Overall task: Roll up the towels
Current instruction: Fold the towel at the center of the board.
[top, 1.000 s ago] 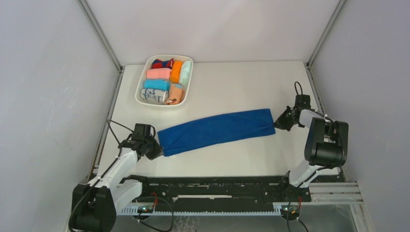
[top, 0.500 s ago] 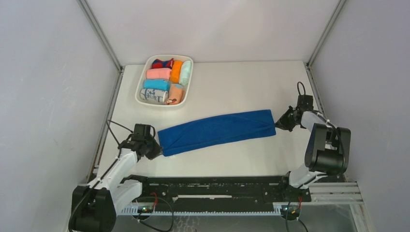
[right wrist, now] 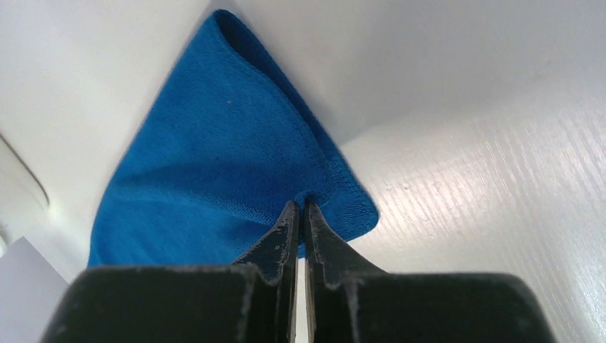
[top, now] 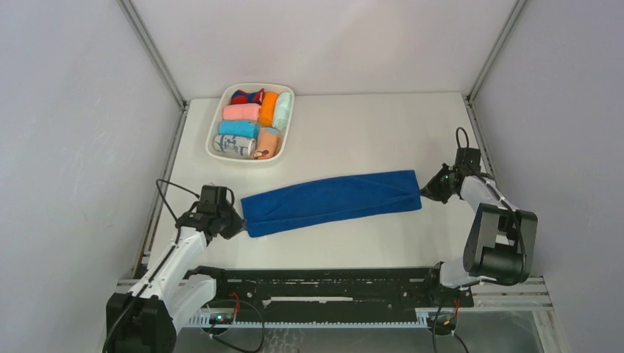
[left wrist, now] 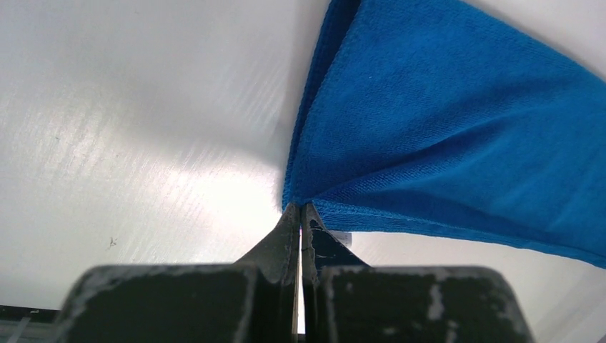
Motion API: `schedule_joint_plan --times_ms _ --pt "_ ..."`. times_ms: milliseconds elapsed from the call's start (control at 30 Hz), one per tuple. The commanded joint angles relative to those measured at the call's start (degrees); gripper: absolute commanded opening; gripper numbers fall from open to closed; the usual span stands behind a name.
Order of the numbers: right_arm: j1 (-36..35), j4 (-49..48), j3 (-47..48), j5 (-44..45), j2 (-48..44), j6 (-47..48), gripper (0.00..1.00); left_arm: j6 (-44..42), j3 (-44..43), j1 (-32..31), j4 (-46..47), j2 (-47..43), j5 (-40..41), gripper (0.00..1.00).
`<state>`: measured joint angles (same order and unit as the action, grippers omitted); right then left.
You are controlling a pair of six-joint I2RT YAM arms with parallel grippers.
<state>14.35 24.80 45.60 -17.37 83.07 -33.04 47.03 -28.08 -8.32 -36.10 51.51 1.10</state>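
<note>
Left gripper (top: 235, 224) and right gripper (top: 425, 190) each clamp one end of the blue towel (top: 331, 202), stretched across the table (top: 353, 132); each wrist view cuts off its far end.

**Left wrist view:** the blue towel (left wrist: 443, 143) runs off the top and right edges. Its pinched corner is hidden between the tips of the left gripper (left wrist: 301, 211), whose body is cut by the bottom edge. A pale scrap (left wrist: 343, 237) beside the tips is half covered and unidentifiable.

**Right wrist view:** the towel's lower left part lies behind the right gripper (right wrist: 301, 209). A pale curved shape (right wrist: 21, 186) is cut by the left edge.

**Top view:** the 2 grips are visible at the towel's ends. In the bin (top: 237, 159), the pattern of the peach roll (top: 268, 143) and the print of the white roll (top: 233, 145) are illegible. The left arm base (top: 140, 323) is cut by the bottom edge.
</note>
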Motion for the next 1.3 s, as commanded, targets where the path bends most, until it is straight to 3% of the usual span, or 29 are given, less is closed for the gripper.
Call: schedule_joint_plan --times_ms 0,167,300,500,833,1033,1267 --pt "0.4 -0.2 -2.8 1.3 -0.5 1.7 0.00 0.6 2.7 -0.5 2.3 1.1 0.6 0.00" --pt "0.7 -1.9 -4.9 1.3 2.4 1.4 0.01 0.7 3.8 -0.5 3.2 2.7 0.6 0.06" --pt "0.8 -1.8 -5.5 2.0 0.6 1.7 0.21 1.3 3.6 -0.4 2.2 0.1 0.2 0.10" --pt "0.9 1.9 -6.1 5.3 -7.1 3.6 0.42 0.9 -0.5 -0.4 -3.9 -5.2 2.2 0.34" --pt "0.1 0.5 -5.9 3.3 -17.4 7.0 0.50 -1.3 -8.8 -0.4 -5.5 -4.2 1.6 0.49" --pt "-1.7 -7.8 -3.0 -9.0 -9.9 7.8 0.48 -2.6 -12.0 -0.4 2.1 5.8 -2.3 0.48" --pt "-3.4 -11.3 4.7 -10.1 3.4 7.5 0.52 -4.4 -17.0 -0.4 7.9 20.6 -2.3 0.34"
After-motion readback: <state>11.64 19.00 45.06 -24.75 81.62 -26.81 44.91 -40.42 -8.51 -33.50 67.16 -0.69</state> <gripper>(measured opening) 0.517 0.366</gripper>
